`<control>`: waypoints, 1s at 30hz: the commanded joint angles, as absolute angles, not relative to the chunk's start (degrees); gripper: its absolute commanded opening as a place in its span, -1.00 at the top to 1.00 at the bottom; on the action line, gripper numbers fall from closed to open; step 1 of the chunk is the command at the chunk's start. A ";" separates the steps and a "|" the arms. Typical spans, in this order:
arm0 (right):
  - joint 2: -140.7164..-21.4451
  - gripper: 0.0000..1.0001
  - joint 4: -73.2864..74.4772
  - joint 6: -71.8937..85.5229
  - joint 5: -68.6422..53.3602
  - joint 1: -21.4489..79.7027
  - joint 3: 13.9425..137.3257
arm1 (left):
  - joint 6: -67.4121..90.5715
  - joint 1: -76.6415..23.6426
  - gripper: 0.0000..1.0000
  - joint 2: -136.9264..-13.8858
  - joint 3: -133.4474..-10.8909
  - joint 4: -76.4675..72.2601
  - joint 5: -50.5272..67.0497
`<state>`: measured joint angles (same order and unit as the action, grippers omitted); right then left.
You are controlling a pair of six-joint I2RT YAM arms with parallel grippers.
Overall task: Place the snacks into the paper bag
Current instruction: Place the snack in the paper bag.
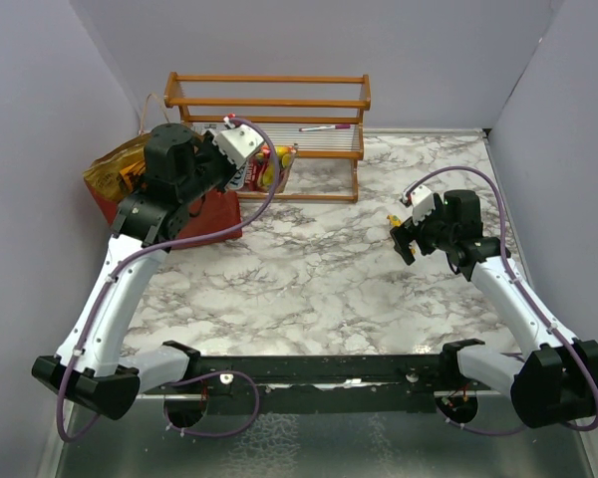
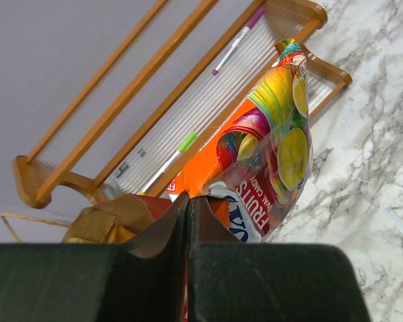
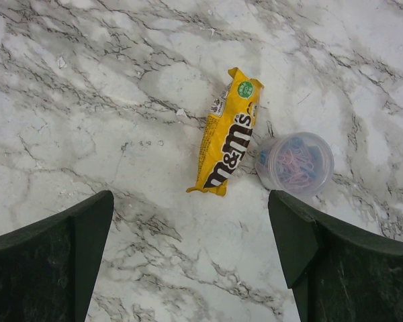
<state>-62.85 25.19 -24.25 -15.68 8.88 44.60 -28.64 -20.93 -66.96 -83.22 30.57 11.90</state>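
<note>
Gripping one orange candy pack [image 2: 269,147], left jaws closed; right jaws wide open above one M&M's pack [image 3: 230,137], one cup [image 3: 294,163] beside.

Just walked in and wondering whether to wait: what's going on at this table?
Two robot arms are bagging snacks. The left gripper is shut on an orange fruit-candy packet, held in the air beside the red paper bag, which has a chip bag sticking out. The right gripper hangs open above a yellow M&M's packet, which lies on the marble table beside a small clear cup, not yet picked up.
</note>
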 commanded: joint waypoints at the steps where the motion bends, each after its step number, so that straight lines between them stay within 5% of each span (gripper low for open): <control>1: -62.31 -0.99 23.25 -24.23 -15.34 8.68 44.01 | -27.63 -19.97 1.00 -65.92 -87.50 26.84 6.25; 14: -62.48 -0.99 23.40 -24.35 -15.64 8.70 44.07 | -27.51 -10.36 1.00 -65.75 -93.95 30.57 5.39; 30: -62.44 -0.99 23.72 -24.48 -16.08 8.70 44.11 | -34.66 -1.24 1.00 -61.18 -82.89 23.33 -2.87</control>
<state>-62.87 25.21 -24.25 -15.70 8.88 44.60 -31.68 -2.39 -61.98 -85.49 29.34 1.67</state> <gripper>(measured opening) 0.994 0.012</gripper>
